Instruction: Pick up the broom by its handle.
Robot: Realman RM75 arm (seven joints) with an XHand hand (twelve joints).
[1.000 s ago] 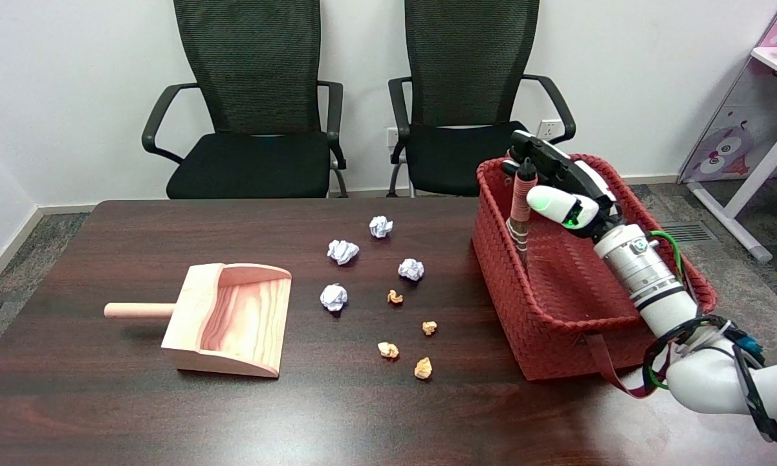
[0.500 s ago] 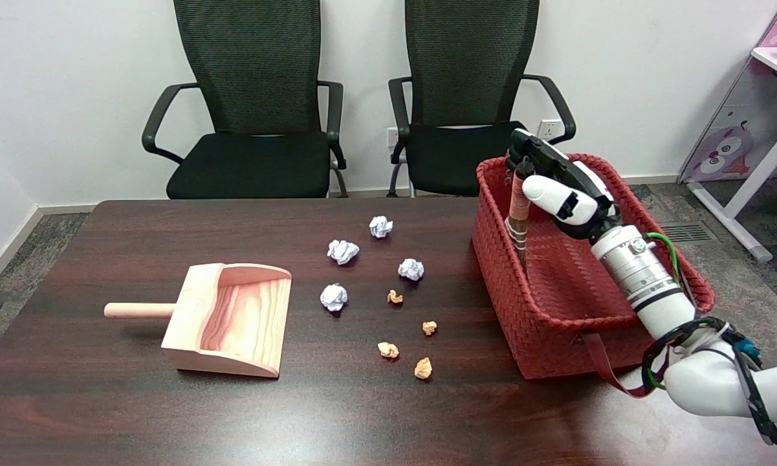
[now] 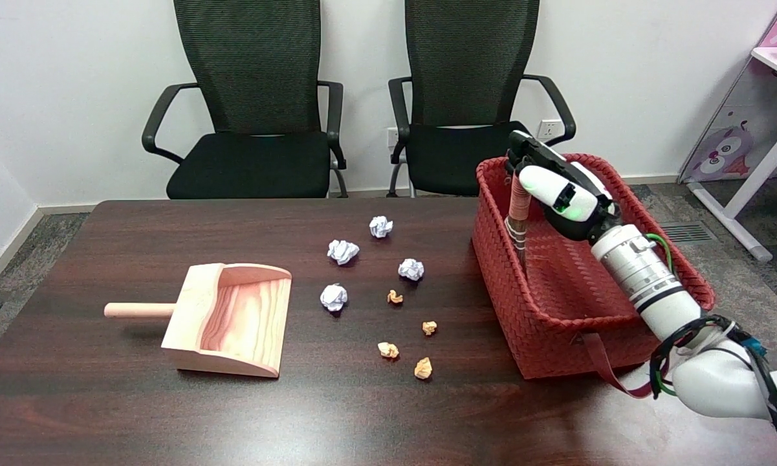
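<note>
**A:** Where was your right hand (image 3: 556, 189)?

**B:** You had it up over the far left corner of the red basket (image 3: 543, 336). Its fingers were open around the top of the broom (image 3: 517, 210) handle, and the thumb lay across the front. So you were not yet gripping the broom.

**A:** And where was the broom?

**B:** It stood almost straight up inside the basket, close to the left wall. The pink handle stuck out above the rim. Lower down you could see pale bands wrapped around it. The bottom part was too dark to make out.

**A:** What was near the basket?

**B:** The basket sat on the right side of the brown table (image 3: 103, 401). A strap hung down from its front. To its left you had little paper balls lying apart on the table. The white balls (image 3: 343, 251) were farther back and the small orange balls (image 3: 423, 368) were nearer the front.

**A:** Anything else?

**B:** A wooden dustpan (image 3: 229, 318) lay on the left side, well apart from the basket, with its handle pointing left. Two black chairs (image 3: 252, 103) stood behind the table.
</note>
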